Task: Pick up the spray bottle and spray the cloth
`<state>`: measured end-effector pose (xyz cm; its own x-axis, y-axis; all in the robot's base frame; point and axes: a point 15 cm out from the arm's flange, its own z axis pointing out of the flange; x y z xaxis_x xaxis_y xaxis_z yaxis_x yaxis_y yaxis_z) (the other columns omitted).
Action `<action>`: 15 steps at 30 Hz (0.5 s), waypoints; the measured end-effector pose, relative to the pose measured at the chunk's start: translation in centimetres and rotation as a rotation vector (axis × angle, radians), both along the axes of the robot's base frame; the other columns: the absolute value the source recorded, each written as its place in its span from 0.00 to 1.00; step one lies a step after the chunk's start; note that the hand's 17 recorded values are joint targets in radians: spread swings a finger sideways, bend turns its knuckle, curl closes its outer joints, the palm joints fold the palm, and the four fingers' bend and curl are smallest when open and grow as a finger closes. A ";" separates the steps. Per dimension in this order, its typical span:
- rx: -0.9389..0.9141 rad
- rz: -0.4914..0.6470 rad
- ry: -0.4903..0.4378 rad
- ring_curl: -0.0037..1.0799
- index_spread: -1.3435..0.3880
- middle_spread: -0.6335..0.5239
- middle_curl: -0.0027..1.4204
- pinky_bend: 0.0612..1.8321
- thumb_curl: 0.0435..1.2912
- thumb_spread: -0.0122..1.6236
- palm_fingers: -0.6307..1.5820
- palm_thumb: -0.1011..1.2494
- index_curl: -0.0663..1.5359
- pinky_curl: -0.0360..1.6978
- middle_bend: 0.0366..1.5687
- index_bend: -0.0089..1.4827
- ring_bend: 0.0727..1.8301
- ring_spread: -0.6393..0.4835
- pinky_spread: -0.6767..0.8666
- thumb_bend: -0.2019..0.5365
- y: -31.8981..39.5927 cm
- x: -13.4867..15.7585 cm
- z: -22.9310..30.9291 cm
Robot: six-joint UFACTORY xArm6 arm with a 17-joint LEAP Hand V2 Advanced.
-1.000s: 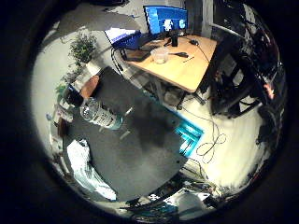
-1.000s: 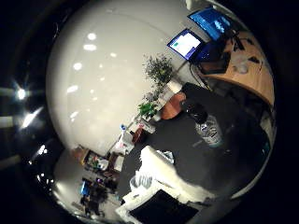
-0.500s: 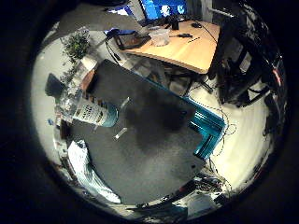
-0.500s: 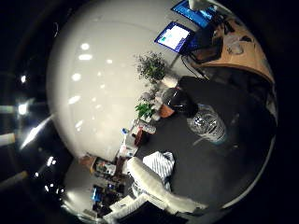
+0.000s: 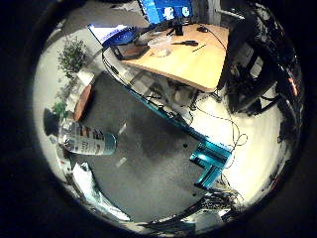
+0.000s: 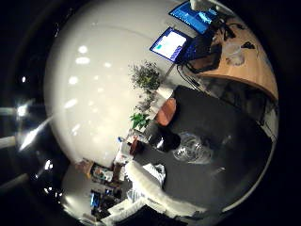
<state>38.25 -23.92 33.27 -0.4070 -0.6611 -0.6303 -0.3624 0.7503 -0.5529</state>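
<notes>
A: Little finger side palm view. The spray bottle (image 5: pixel 86 140) stands on the dark table (image 5: pixel 153 163), well out from the palm toward one rim of the tabletop. The label band shows side-on and the bottle reads small, so the hand is well apart from it, not over it.

B: Its axis?

A: Upright as far as I can judge, though the lens bends everything. The cloth (image 5: pixel 91 186) lies pale and crumpled on the same table, just beside the bottle, nearer the table's edge.

B: Thumb side palm view?

A: The same bottle, its clear body and dark cap, on the table with the cloth near it. A potted plant (image 6: pixel 146 77) stands beyond the table, a wooden desk (image 5: pixel 198 59) with a monitor (image 5: pixel 166 7) farther off.

B: State of the hand?

A: Cannot tell. Only a pale finger of it shows, in the thumb side view.

B: So the approach?

A: My judgement: the palm must close toward the bottle's side and square to its upright axis before any grasp. There is one hand only, so no choice of arm.
</notes>
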 end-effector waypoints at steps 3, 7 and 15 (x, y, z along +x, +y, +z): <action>0.010 0.023 -0.014 0.19 0.75 0.76 0.23 0.53 0.21 0.62 0.33 0.28 0.23 0.08 0.11 0.12 0.24 0.85 0.78 0.23 0.4 0.8 -0.7; 0.030 0.074 -0.049 0.19 0.75 0.76 0.24 0.52 0.21 0.62 0.33 0.26 0.23 0.08 0.11 0.11 0.23 0.84 0.78 0.23 2.4 2.2 -1.3; 0.070 0.183 -0.126 0.20 0.76 0.76 0.24 0.49 0.20 0.63 0.32 0.24 0.23 0.09 0.11 0.12 0.22 0.84 0.78 0.24 6.7 4.2 -2.7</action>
<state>42.47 -17.25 30.58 -0.1993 -0.6697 -0.7154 -0.4274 0.7164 -0.5515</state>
